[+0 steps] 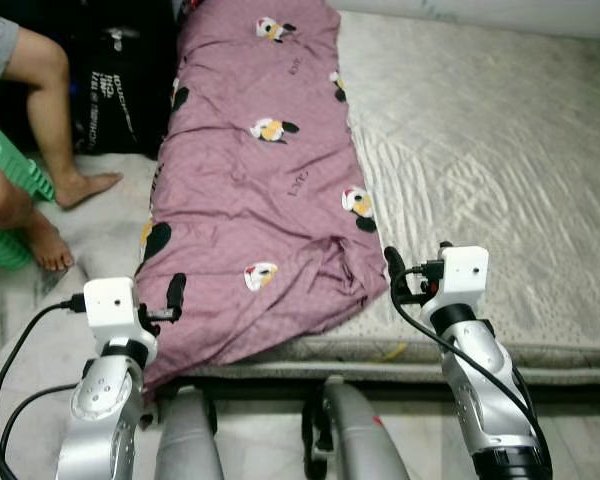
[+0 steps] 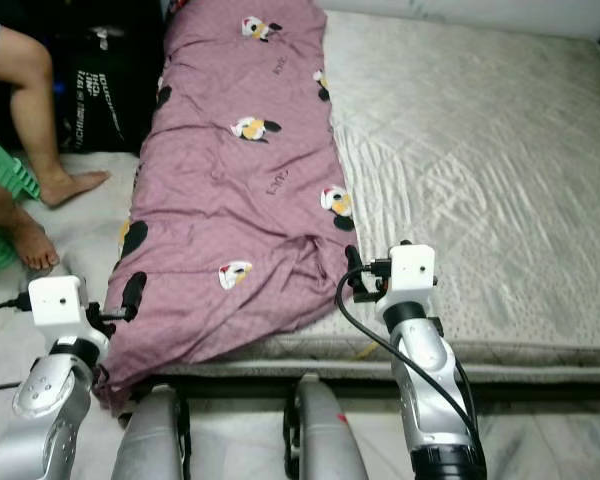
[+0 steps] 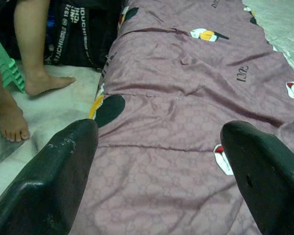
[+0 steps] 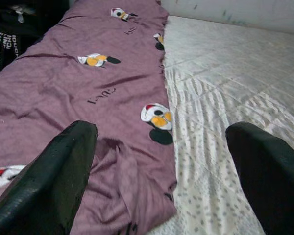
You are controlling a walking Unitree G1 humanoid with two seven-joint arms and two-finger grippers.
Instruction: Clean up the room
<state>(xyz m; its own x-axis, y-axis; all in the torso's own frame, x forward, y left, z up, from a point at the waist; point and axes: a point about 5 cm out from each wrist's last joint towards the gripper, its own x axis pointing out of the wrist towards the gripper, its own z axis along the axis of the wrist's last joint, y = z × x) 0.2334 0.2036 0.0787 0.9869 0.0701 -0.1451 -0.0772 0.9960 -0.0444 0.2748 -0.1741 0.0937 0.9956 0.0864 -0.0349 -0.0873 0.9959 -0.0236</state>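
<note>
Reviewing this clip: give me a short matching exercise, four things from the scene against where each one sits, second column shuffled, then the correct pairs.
1. purple blanket
2. green stool
3. black bag
4. right gripper

A. at the blanket's near right corner, jaws open
B. on the floor beside the bed's far left
C. under the seated person
D. along the left side of the mattress

Pairs: 1-D, 2-C, 3-B, 4-A

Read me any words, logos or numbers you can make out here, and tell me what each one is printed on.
Small dark lettering is scattered over the purple blanket, for instance at, but it looks reversed and is too unclear to read with certainty.
White lettering in several lines is printed on the black bag beside the bed, mostly too blurred to read.
A number that looks like 1971 can be made out on the bag, but no signs.
</note>
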